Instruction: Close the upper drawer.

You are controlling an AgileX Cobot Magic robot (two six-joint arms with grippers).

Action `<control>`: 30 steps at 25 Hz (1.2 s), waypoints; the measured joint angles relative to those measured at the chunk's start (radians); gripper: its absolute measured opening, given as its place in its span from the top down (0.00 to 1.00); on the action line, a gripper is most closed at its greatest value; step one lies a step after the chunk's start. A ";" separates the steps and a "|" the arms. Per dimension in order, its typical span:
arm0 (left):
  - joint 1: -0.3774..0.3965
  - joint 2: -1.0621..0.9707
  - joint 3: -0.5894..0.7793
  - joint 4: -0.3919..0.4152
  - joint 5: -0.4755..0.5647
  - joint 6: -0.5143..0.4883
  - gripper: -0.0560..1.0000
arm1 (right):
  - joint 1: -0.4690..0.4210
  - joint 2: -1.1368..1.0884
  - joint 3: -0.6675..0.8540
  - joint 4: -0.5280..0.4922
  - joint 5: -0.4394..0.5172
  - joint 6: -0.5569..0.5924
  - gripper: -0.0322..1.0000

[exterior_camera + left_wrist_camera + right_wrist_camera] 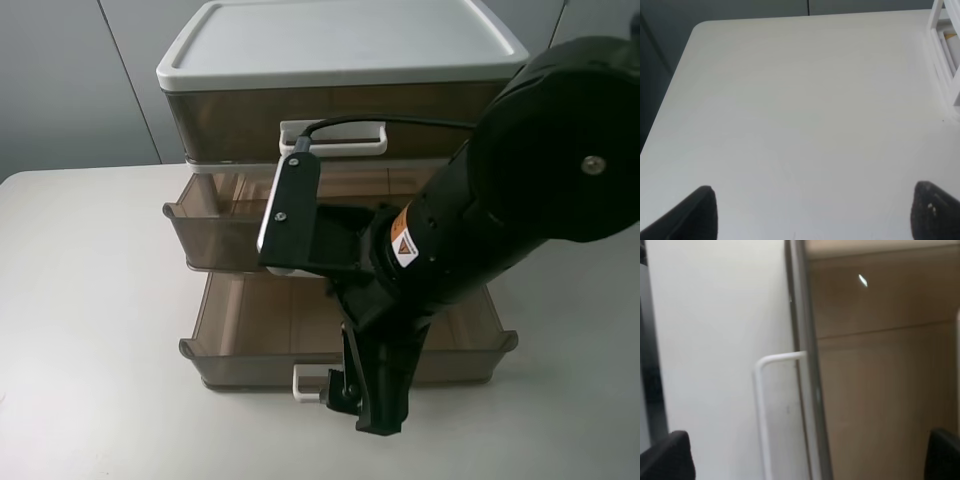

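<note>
The upper drawer (225,215) is the middle smoky-brown drawer and stands partly pulled out. Its handle is mostly hidden behind my right arm. My right gripper (375,400) hangs low over the front edge of the lowest drawer (250,340), in front of and below the upper drawer. In the right wrist view this gripper (805,462) is open. Its fingertips (667,455) stand wide apart, on either side of the lowest drawer's front wall and white loop handle (760,405). My left gripper (812,215) is open and empty over bare table, out of the high view.
The top tall drawer (240,120) is shut under the white lid (340,40), and its white handle (335,140) shows. The lowest drawer is pulled out farthest, with its handle (305,382) beside my right fingers. The white table (90,330) spreads to the left. A white frame (945,55) shows in the left wrist view.
</note>
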 joint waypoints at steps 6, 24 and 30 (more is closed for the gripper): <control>0.000 0.000 0.000 0.000 0.000 0.000 0.25 | -0.022 0.004 0.000 -0.023 -0.021 -0.002 0.29; 0.000 0.000 0.000 0.000 0.000 0.000 0.25 | -0.032 0.006 0.001 -0.038 -0.099 -0.004 0.29; 0.000 0.000 0.000 0.000 0.000 0.000 0.25 | -0.070 0.039 0.001 -0.045 -0.109 -0.008 0.29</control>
